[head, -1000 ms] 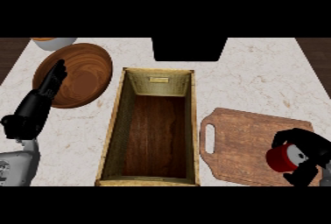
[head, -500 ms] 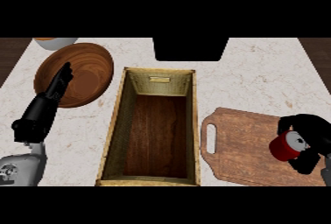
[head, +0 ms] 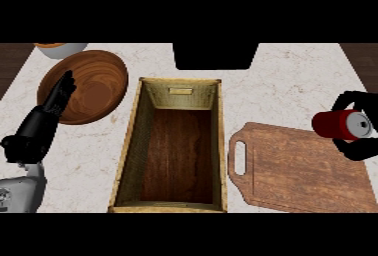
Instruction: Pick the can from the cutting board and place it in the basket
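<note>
Head view. The can (head: pixel 339 125) sits at 3 o'clock in the frame, lying on its side with the silver end turned toward the right edge. The right hand (head: pixel 360 151) is clamped on it, dark fingers curled over the top and under the bottom. The can appears raised just past the cutting board (head: pixel 310 172) at the board's 1 o'clock corner, which fits a carry already begun. I cannot confirm the clearance beneath it.

The basket (head: pixel 127 150) stands at centre, long and open-topped, at 9 o'clock from the can. Its wooden floor is bare, so the placing is not yet done.

The left hand (head: pixel 50 107) rests at 9 o'clock, fingers straight and together, over the rim of a wooden plate (head: pixel 96 82) on the tabletop (head: pixel 288 85); it takes no part.

Can: red body, bright metal end, short and cylindrical.
</note>
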You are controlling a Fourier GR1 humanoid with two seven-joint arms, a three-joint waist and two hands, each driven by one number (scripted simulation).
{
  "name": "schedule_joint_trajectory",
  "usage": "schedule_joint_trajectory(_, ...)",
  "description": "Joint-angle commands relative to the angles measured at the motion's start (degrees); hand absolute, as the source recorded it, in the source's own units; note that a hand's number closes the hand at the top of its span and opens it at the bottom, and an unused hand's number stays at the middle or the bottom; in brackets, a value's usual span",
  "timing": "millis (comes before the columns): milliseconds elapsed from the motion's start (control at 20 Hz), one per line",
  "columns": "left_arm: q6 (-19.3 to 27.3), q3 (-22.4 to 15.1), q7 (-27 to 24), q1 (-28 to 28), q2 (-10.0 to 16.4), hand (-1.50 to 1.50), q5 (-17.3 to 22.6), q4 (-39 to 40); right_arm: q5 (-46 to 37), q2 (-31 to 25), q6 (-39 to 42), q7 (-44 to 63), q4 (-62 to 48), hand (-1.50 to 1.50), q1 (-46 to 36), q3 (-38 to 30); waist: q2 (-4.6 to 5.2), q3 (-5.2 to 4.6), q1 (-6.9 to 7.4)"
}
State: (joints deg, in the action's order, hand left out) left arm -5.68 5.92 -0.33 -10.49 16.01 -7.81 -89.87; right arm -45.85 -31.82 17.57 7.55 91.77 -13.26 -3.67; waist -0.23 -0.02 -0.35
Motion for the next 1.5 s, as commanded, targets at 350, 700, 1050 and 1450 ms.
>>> schedule_joint_trajectory(350,-0.3,0.0,-1.1,0.9,-0.1,0.0,-0.3,0.4,26.9,8.4,6.5,11.4,18.5,1.5,-17.6,-12.0,-0.28,-0.12,-0.35)
schedule_joint_trajectory(700,0.0,-0.6,1.6,-0.9,-0.9,0.0,-0.7,-0.2,39.4,10.2,11.6,35.9,25.0,1.5,-35.6,-8.1,-0.44,-0.15,0.02)
schedule_joint_trajectory(1050,0.2,-1.1,-0.5,-0.3,-1.0,0.0,-2.0,0.3,41.8,13.7,8.7,55.1,16.2,1.5,-56.8,0.6,-0.28,-0.15,0.81)
schedule_joint_trajectory(1450,-1.1,-0.1,2.5,-1.9,-0.7,0.0,-0.4,-0.8,39.9,20.1,3.8,60.2,3.5,1.5,-66.8,5.7,-0.15,-0.07,0.8)
